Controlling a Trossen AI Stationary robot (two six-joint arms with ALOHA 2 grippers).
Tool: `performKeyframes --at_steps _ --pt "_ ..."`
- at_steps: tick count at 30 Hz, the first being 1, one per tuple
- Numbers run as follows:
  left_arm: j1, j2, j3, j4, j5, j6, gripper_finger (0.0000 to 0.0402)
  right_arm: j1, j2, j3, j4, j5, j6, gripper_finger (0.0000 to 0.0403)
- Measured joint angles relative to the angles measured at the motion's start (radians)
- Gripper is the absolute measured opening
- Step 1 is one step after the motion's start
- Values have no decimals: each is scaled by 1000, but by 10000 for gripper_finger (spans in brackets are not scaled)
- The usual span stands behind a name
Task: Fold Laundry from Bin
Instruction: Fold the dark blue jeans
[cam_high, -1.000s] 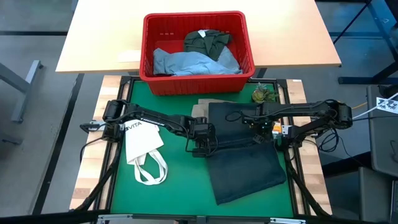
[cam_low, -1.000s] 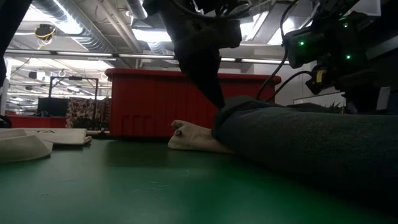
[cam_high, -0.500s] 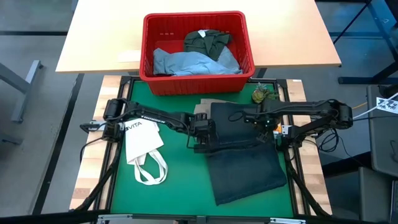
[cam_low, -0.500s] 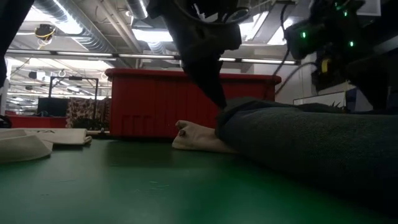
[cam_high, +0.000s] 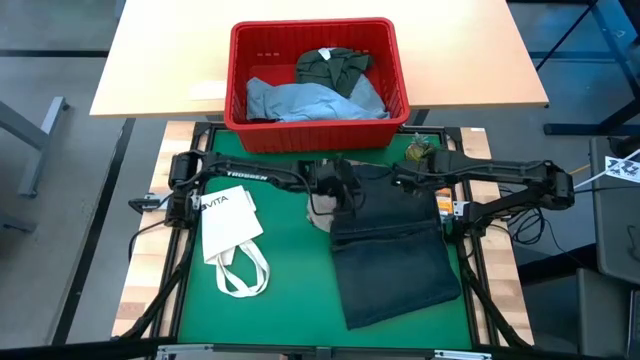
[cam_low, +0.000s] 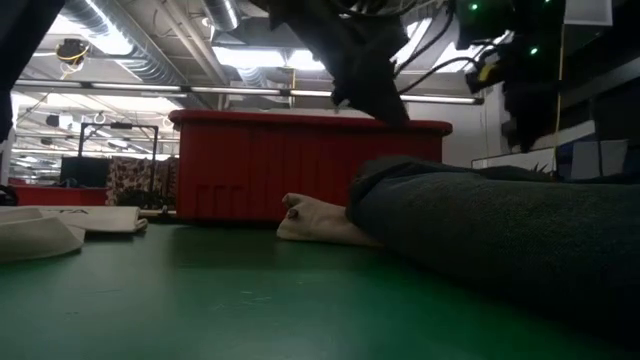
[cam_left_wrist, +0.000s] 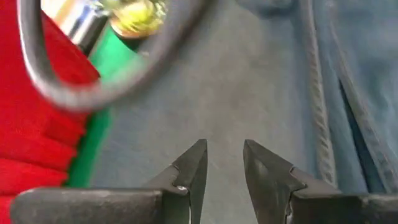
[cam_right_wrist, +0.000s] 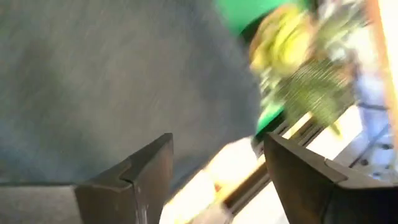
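**Two garments on the mat, two in the bin**

While the dark jeans (cam_high: 388, 250) lie folded on the green mat (cam_high: 290, 310) in front of the bin (cam_high: 316, 130), one beige piece (cam_high: 320, 208) pokes out from under their near-bin edge. Inside the bin sit two more garments: a light blue piece (cam_high: 300, 100) and an olive piece (cam_high: 335, 66). Above the jeans, just before the bin, hang two grippers: the left gripper (cam_high: 345, 185) with fingers narrowly parted and nothing between them, the right gripper (cam_high: 405, 185) spread wide, empty. One white bag (cam_high: 228, 225) lies left of the jeans.
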Motion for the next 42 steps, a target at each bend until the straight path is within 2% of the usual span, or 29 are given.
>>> performKeyframes --at_steps 3,8,15,21,25,31,38,42 --pt "37 0 0 26 -4 0 100 -8 1 -30 77 44 0 250" --pt "101 18 -30 50 -28 -58 100 -50 9 -74 117 54 0 242" --pt "158 131 -42 130 -47 -60 100 -135 9 -169 201 60 4 220" --pt "204 204 -42 108 -93 -67 100 -204 10 -265 279 50 -7 210" --pt "214 207 -42 75 -87 -83 100 -243 26 -276 269 7 -44 209" --pt "213 207 -42 67 -92 -81 100 -248 29 -275 262 13 -45 209" --pt "207 150 -39 30 -96 -53 100 -249 29 -176 48 117 -41 209" --pt "189 89 -36 -2 -95 -52 100 -249 29 -86 -40 131 -21 209"
